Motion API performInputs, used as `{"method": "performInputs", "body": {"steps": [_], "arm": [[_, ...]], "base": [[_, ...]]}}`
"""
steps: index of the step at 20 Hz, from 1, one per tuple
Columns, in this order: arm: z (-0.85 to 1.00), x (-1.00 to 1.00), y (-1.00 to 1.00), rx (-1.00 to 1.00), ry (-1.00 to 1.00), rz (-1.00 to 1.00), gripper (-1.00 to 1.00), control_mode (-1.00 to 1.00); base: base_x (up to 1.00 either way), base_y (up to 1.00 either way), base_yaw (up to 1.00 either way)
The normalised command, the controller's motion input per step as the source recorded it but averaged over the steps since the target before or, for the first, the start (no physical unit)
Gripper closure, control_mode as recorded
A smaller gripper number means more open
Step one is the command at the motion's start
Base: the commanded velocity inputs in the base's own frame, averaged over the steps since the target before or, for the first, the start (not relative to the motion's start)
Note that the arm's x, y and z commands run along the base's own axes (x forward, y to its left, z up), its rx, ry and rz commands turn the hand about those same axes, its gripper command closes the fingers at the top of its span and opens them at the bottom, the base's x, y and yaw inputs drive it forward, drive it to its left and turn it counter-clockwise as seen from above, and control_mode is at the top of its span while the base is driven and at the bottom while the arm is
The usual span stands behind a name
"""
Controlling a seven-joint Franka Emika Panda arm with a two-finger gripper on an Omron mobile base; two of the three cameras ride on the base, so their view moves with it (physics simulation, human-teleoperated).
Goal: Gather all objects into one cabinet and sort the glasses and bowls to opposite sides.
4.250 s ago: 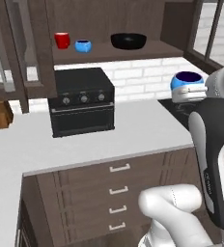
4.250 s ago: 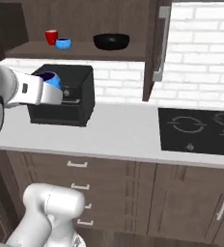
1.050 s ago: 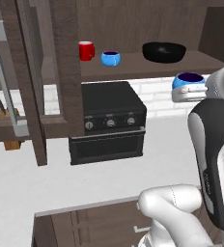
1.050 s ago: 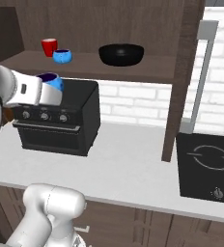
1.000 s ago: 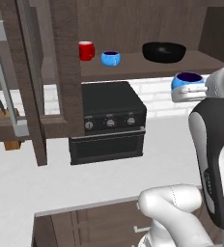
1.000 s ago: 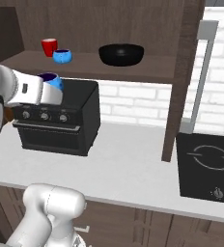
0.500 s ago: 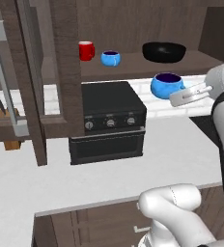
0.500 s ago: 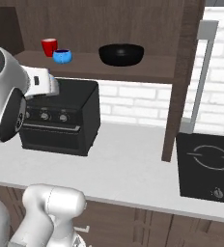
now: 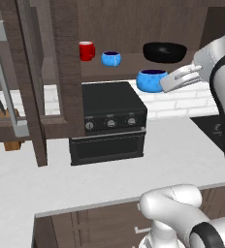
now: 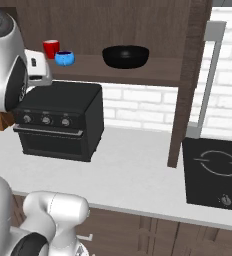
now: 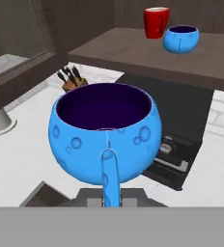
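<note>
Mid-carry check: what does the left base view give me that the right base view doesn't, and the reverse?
Left base view alone: the carried blue mug held at the gripper, just below the cabinet shelf, and the knife block at far left. Right base view alone: a clear view of the stovetop at right. Both share the red cup, the shelved blue mug, the black bowl and the countertop oven.

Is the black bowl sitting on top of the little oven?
No, the black bowl rests on the cabinet shelf above the oven.
</note>
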Motion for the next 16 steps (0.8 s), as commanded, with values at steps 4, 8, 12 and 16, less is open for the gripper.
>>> {"method": "performInputs", "body": {"steps": [4,8,12,16], "arm": [[0.0,0.33,0.0,0.0,-0.1,0.0,1.0,-1.0],[-0.03,0.38,0.04,0.0,-0.24,0.0,1.0,-1.0],[-0.24,0.49,0.2,0.0,-0.15,0.0,1.0,-1.0],[-0.13,0.56,0.4,0.0,-0.02,0.0,1.0,-1.0]], "base": [[0.0,0.0,0.0],[0.0,0.0,0.0],[0.0,0.0,0.0],[0.0,0.0,0.0]]}}
